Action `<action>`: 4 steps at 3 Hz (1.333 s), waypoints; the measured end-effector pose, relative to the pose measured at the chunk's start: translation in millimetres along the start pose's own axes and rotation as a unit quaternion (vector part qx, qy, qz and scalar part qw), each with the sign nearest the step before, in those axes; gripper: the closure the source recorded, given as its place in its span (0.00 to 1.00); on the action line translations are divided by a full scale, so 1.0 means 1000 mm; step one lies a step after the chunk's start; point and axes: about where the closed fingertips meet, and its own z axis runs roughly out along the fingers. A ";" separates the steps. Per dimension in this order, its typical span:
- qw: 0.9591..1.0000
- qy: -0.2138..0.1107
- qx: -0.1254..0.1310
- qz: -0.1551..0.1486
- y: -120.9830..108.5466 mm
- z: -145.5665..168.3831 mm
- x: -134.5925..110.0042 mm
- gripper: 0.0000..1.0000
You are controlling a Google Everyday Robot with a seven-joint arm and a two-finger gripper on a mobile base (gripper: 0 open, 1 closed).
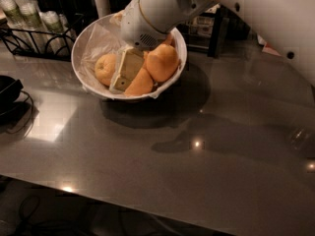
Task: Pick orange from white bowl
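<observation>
The white bowl (pixel 83 43), lined with crinkled plastic, stands at the back left of the grey table. The paler, yellower orange (pixel 105 68) lies in its left half. Deeper-orange oranges lie to the right (pixel 161 62) and at the front (pixel 140 85). My gripper (pixel 124 73) reaches down into the bowl from the upper right. It sits right beside the paler orange, between it and the front orange. The white arm hides the back of the bowl.
A black wire rack (pixel 34 33) with pale cups stands behind the bowl at the left. A black object with a cable (pixel 7 95) lies at the left edge. A red and white carton (pixel 275 50) sits at the back right. The table's front edge runs along the bottom.
</observation>
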 end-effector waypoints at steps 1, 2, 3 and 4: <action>1.000 -0.014 0.019 0.018 -0.013 0.020 -0.007 0.00; 0.999 0.003 0.037 0.003 -0.037 0.032 -0.016 0.00; 0.999 0.003 0.037 0.003 -0.037 0.032 -0.016 0.00; 0.999 0.003 0.037 0.003 -0.037 0.032 -0.016 0.12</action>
